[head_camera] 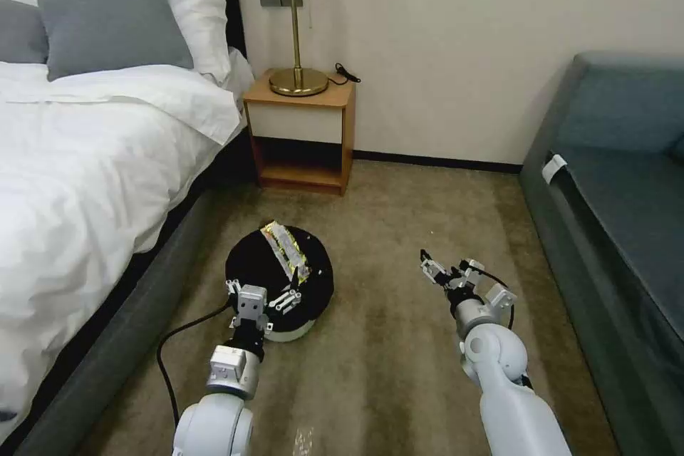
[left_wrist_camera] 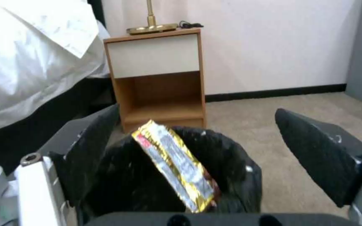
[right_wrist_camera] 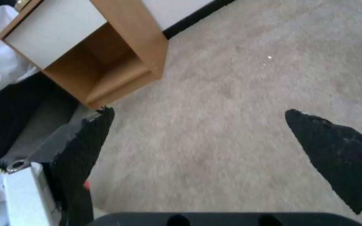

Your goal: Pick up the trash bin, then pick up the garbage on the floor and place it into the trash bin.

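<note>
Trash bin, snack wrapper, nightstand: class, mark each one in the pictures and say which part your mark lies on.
trash bin (head_camera: 322, 283), head view, on the black bag at its rim.
snack wrapper (left_wrist_camera: 177, 164), left wrist view, on its gold-edged middle.
nightstand (head_camera: 302, 122), head view, on its white drawer front.

Glossy black plastic bag (head_camera: 249, 263), shiny gold foil wrapper (head_camera: 286, 251), matt wooden nightstand (head_camera: 347, 132), rough beige carpet (head_camera: 385, 342).

One trash bin (head_camera: 313, 285), one gold wrapper (head_camera: 286, 251), one nightstand (head_camera: 303, 132), one lamp (head_camera: 293, 14), two grippers (head_camera: 261, 298)
</note>
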Motion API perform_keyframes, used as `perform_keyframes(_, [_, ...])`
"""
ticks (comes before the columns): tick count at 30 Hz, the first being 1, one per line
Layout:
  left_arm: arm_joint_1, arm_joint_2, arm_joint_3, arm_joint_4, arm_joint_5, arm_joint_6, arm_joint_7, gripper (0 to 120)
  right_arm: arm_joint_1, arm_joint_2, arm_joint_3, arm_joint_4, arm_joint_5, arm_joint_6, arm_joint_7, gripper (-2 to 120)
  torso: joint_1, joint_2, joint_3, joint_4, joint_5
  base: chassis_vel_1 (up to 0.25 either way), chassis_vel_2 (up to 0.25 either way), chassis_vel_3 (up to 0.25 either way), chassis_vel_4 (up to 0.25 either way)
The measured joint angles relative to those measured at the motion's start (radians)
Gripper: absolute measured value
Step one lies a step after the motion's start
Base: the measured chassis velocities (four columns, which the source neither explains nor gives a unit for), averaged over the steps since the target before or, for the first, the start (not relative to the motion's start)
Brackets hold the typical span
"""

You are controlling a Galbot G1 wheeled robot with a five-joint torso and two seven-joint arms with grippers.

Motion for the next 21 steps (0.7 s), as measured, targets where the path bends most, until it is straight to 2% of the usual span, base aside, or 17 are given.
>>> perform_keyframes(7, [0.000, 0.000, 0.000, 0.000, 0.000, 0.000, 0.000, 100, 0.000, 0.000, 0.000, 0.000, 0.000, 0.000, 0.000, 100, 0.000, 0.000, 0.000, 0.0000, 0.0000, 0.209, -0.216, -0.206, 0.204])
perform_keyframes(21, [0.000, 0.000, 0.000, 0.000, 0.000, 0.000, 0.000, 100, 0.000, 0.000, 0.000, 0.000, 0.000, 0.000, 0.000, 100, 0.000, 0.000, 0.000, -0.0001, 0.0002, 0.288, -0.287, -0.294, 0.283])
